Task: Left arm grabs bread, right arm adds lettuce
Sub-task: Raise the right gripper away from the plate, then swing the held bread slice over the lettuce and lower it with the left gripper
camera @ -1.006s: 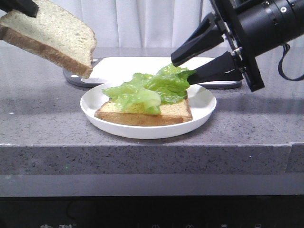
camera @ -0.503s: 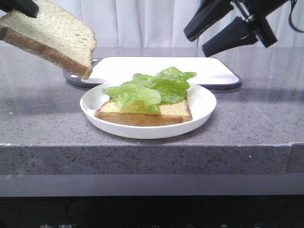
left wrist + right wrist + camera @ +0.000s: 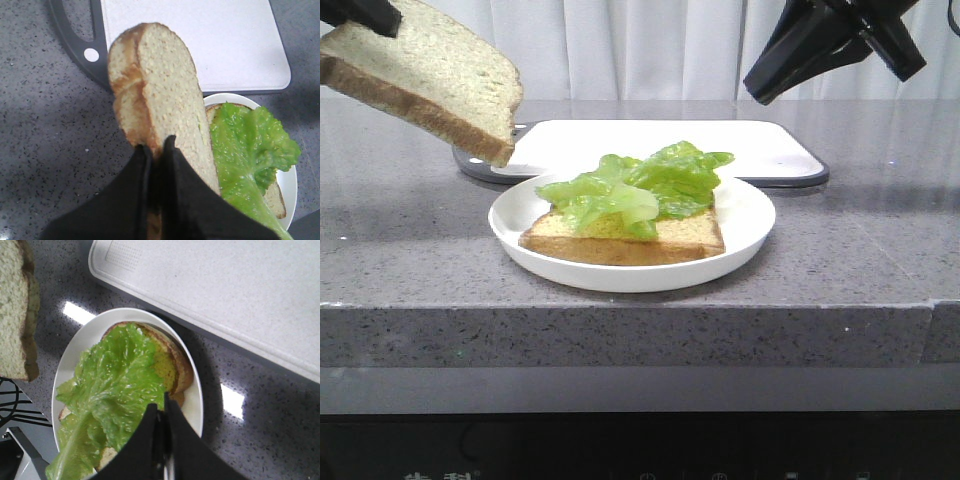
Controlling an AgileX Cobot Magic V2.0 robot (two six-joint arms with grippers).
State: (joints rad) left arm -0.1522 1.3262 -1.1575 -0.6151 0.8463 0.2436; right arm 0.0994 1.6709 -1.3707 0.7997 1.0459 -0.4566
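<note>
We find the bread (image 3: pixel 430 75) held in the air at the far left, tilted, its lower corner hanging just left of the plate (image 3: pixel 750 235) and above the counter (image 3: pixel 410 270). The left gripper (image 3: pixel 156 150) is clamped on one edge of the slice, a finger on each face, as the left wrist view shows; in the front view only a black tip of it (image 3: pixel 365 14) shows at the top left corner.

The lettuce (image 3: pixel 635 185) lies on a second slice (image 3: pixel 630 243), which sits flat in the white plate at the centre of the counter. The leaves cover most of that slice and overhang its left side. We see nothing touching the lettuce.

The right gripper (image 3: pixel 775 85) hangs high at the upper right, well apart from the plate. In the right wrist view its fingers (image 3: pixel 150 432) lie pressed together with nothing between them.

Behind the plate a white cutting board (image 3: pixel 650 145) with a dark grey rim lies flat on the counter.
</note>
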